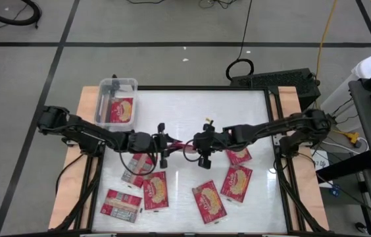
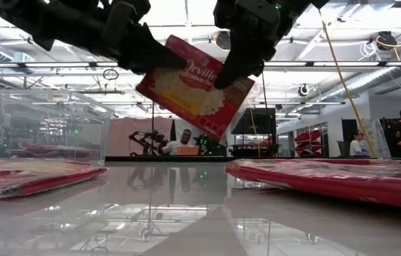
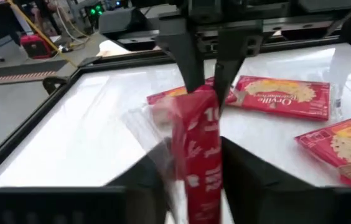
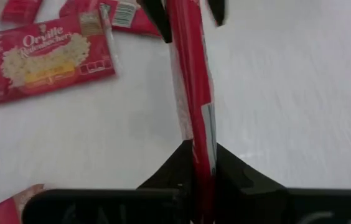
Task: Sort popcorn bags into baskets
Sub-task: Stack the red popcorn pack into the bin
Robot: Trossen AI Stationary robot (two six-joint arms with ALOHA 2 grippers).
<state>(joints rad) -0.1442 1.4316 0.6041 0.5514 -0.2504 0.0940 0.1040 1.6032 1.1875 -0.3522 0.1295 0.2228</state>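
Observation:
A red popcorn bag [image 2: 195,89] hangs tilted in the air over the middle of the table, its printed face toward the near edge. From above it shows edge-on [image 1: 179,143]. My left gripper [image 1: 167,143] meets it from the left, my right gripper [image 1: 192,144] from the right, and my right is shut on it while my left is still closing. The clear basket [image 1: 101,99] stands at the far left with one bag [image 1: 123,110] lying flat in it. Several more bags lie flat on the near half of the table, such as the bag [image 1: 156,191] and the bag [image 1: 237,182]. My left gripper has the bag's left end [image 3: 197,155] between its two fingers [image 3: 244,171], one on each flat face. It comes nearly level from the table's left. The bag is clear of the table. My right gripper pinches the bag's upper right edge [image 4: 195,134] between its two fingers [image 4: 234,174], one on each face. It comes from the table's right, slanting down. The bag stands on edge, running away from the fingers toward my left gripper, clear of the table.
Two bags [image 2: 37,174] [image 2: 328,178] lie flat on the table close to the low camera, left and right. A raised dark frame [image 1: 172,87] runs round the white table top. The far right part of the table top [image 1: 238,112] is bare.

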